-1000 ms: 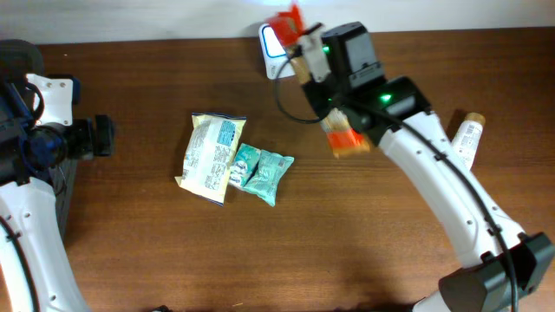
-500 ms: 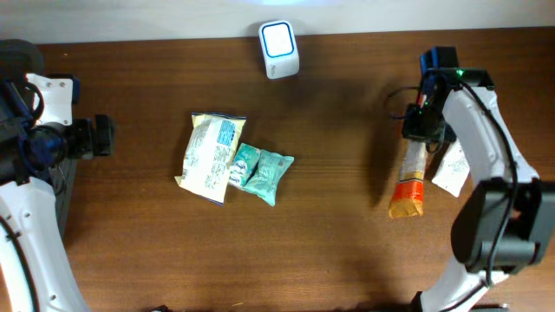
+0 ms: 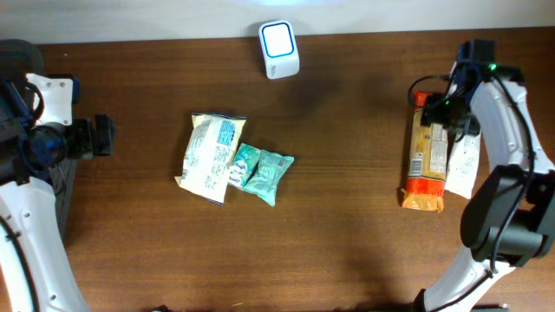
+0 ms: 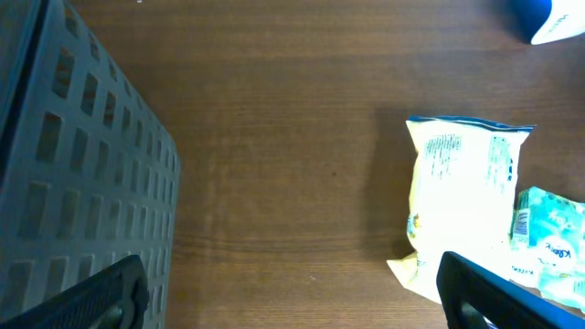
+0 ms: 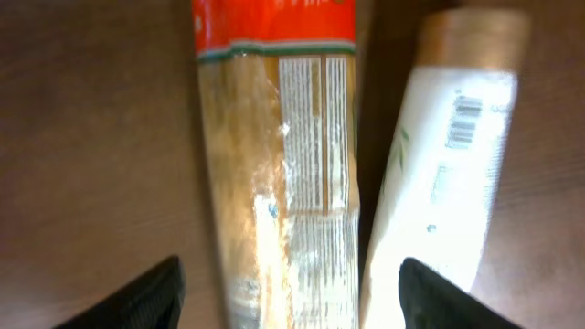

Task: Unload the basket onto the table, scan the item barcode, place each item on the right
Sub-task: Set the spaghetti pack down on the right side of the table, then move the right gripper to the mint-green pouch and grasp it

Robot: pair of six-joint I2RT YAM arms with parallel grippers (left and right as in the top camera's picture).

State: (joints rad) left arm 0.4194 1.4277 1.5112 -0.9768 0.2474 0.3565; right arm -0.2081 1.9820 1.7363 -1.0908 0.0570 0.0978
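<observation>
Well, biscuit pack (image 3: 424,160) flat beside white tube (image 3: 464,173).

On my left a dark grey crate (image 4: 64,183) with a grid of square holes in its wall stands on the brown wooden table (image 3: 347,243). Toward the middle of the table I see a yellow-and-white snack bag (image 3: 211,158) lying flat, its sealed top edge toward the far side and blue print near that edge. A teal packet (image 3: 264,173) lies against the bag's lower right side, touching it; I cannot tell which one overlaps the other. Over on my right a white tube (image 5: 448,174) lies flat on the wood, with a tan cap at one end and a small barcode facing up near that cap.
</observation>
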